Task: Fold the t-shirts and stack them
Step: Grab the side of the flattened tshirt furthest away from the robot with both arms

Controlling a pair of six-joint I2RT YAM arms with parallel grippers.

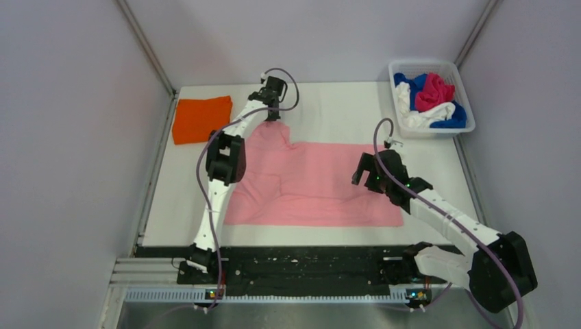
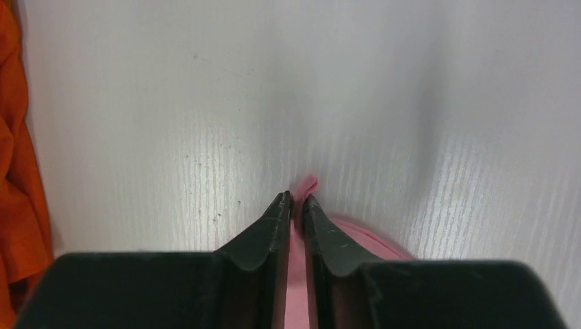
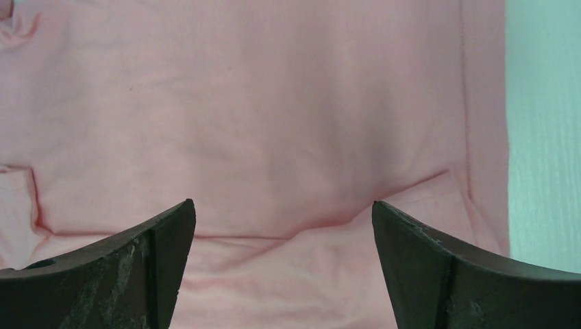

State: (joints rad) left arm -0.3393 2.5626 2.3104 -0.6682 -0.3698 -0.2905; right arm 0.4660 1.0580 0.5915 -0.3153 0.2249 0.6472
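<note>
A white table with a faint ribbed surface is seen from above, walled in by pale panels. A large pink t-shirt of soft, smooth cloth lies spread across the middle of the table. Its body forms a broad rectangle that is mostly flat, with a few shallow creases. One narrow part is drawn up toward the far left.

The left gripper reaches to that far end. Its two dark, tapered fingers are closed almost together, pinching a thin fold of the pink cloth. A small pink tip pokes out past the fingertips, just above the table.

The right gripper is over the right half of the pink t-shirt, near its right hem. Its two black, wedge-shaped fingers are spread wide apart and hold nothing. The fingers do not touch the cloth.

An orange t-shirt lies folded into a neat, flat square at the far left edge of the table, close beside the left gripper.

At the far right corner stands a white plastic basket with slotted walls. Inside it, crumpled loosely together, are a magenta t-shirt on top, a white t-shirt and a blue t-shirt.
</note>
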